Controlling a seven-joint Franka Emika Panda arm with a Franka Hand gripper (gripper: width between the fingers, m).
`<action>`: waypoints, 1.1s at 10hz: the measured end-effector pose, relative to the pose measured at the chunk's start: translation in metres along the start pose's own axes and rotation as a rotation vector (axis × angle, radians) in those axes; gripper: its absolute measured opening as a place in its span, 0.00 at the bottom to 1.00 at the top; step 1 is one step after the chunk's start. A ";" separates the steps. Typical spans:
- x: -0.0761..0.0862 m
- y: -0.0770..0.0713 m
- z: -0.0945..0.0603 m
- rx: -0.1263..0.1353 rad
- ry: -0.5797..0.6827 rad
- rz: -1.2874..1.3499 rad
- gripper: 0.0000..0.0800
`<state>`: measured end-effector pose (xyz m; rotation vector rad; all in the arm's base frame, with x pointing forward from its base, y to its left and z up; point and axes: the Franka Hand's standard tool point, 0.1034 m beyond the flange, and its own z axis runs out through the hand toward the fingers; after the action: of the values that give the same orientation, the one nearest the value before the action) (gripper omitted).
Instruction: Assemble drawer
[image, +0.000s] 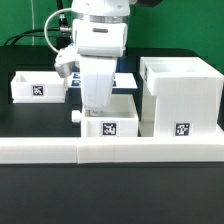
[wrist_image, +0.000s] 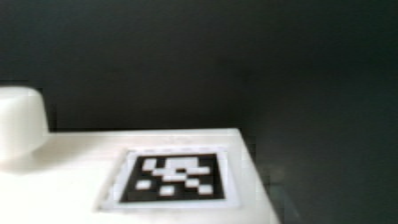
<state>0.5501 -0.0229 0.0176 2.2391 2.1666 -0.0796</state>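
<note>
Nearest, the border bar (image: 60, 152) runs straight across the exterior view, edge to edge.

Just behind it sits the near tray (image: 125, 112). Its tag (image: 110, 128) faces the camera and its knob (image: 77, 117) projects toward the exterior view's left. That side gives onto bare dark tabletop (image: 30, 118) with room to move.

On the exterior view's right, the housing (image: 180, 95) stands upright just beside the tray. Whether their edges touch cannot be told. The housing's front also sits close behind the bar.

The gripper (image: 95, 106) hangs vertically over the near tray's left portion. Its jaws are hidden against the white plastic, so I cannot tell whether they are spread or closed.

The wrist view shows a white tagged face (wrist_image: 71, 160) ending in a straight edge against dark tabletop, with a rounded white form beside it that is too blurred to identify.

Farther back on the exterior view's left, the far tray (image: 25, 90) rests well apart from the others, with open tabletop around it.
</note>
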 end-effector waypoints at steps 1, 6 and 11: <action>-0.001 -0.002 0.001 0.014 -0.001 0.002 0.05; 0.007 0.001 -0.002 0.030 0.000 0.021 0.05; 0.007 0.001 0.000 0.001 0.006 0.034 0.05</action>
<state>0.5514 -0.0160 0.0168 2.2778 2.1312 -0.0733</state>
